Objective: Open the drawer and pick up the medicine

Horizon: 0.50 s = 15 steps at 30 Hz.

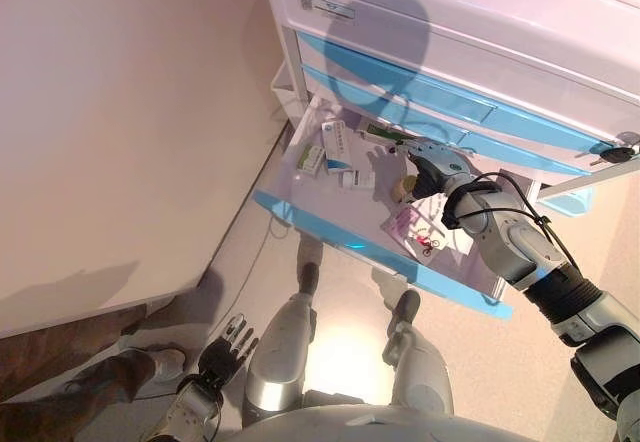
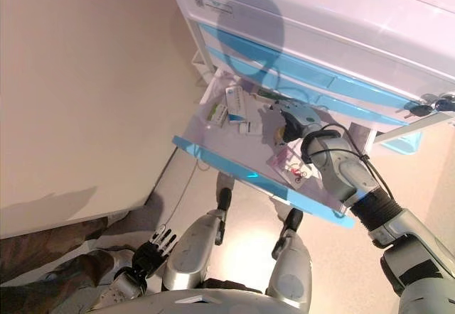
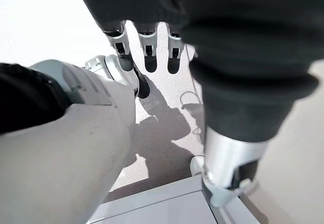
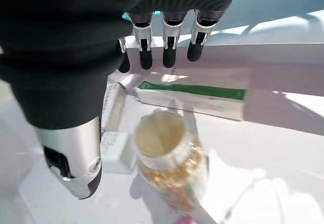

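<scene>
Left hand (image 1: 228,347) hanging relaxed near floor (image 1: 340,347). Right hand (image 4: 162,51) hovering released over bottle (image 4: 169,165) in open drawer (image 1: 300,214); wrist view showing green-striped box (image 4: 195,100) beyond.

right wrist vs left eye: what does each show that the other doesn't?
More clearly in the right wrist view: the right hand with straight fingers over the bottle, which is not gripped, and the green and white box just beyond. The left eye view: the cabinet, the closed upper drawers, the left hand hanging low. Both: the open drawer with its medicines.
</scene>
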Motion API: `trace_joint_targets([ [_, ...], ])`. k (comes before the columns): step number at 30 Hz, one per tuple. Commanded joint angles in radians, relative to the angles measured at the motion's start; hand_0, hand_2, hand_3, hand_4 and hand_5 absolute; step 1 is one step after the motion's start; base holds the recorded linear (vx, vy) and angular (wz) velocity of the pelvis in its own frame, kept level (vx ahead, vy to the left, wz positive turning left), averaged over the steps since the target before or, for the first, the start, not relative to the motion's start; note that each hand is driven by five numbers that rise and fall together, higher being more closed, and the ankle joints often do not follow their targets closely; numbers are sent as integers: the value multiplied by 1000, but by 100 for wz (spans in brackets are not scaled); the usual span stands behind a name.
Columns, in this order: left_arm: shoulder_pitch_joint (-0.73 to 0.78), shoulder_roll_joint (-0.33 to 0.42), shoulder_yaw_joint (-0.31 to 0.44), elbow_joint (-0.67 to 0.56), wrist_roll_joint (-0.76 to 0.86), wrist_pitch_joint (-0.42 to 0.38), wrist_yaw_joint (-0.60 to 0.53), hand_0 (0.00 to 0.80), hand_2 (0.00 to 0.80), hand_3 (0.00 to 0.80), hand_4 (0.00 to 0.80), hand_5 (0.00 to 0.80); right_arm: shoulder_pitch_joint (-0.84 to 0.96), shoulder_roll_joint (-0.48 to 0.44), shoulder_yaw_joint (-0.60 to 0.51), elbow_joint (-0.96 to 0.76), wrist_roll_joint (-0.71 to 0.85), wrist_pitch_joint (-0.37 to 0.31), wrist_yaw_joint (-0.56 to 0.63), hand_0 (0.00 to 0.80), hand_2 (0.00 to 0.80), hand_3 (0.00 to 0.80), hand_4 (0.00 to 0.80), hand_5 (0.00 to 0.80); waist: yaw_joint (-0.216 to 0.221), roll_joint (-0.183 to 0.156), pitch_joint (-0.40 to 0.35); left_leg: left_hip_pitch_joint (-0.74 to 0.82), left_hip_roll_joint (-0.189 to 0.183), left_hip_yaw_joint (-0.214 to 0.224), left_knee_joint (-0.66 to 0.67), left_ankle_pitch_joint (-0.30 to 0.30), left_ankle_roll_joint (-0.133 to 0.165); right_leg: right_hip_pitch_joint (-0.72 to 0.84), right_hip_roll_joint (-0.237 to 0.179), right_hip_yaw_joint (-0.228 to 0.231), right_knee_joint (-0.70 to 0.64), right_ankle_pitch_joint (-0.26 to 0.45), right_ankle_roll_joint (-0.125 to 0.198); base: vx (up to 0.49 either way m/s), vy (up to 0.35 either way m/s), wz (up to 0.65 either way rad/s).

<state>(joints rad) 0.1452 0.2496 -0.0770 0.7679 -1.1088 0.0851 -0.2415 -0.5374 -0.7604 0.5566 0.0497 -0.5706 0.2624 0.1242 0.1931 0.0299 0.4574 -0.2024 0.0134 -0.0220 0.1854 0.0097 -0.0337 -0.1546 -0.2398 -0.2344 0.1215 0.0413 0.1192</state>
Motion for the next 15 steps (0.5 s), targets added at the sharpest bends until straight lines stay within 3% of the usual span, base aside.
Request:
trace_joint_targets([
  [1, 65, 34, 10, -2, -9, -1, 1, 0, 0, 0, 0, 0, 19, -42, -26, -80, -3, -15, -7, 0, 0, 0, 0, 0, 5, -23, -58, 6, 29, 29, -22, 19, 13, 18, -9, 1, 58, 0, 10, -11, -15, -3],
  [15, 66, 35, 7, -8, -23, -7, 9, 0, 0, 0, 0, 0, 75, -48, -50, -87, -10, -40, -13, 0, 0, 0, 0, 0, -5, -27, -53, 3, 33, 33, -18, 19, 13, 14, -3, 7, 58, 1, 9, -5, -3, -2],
])
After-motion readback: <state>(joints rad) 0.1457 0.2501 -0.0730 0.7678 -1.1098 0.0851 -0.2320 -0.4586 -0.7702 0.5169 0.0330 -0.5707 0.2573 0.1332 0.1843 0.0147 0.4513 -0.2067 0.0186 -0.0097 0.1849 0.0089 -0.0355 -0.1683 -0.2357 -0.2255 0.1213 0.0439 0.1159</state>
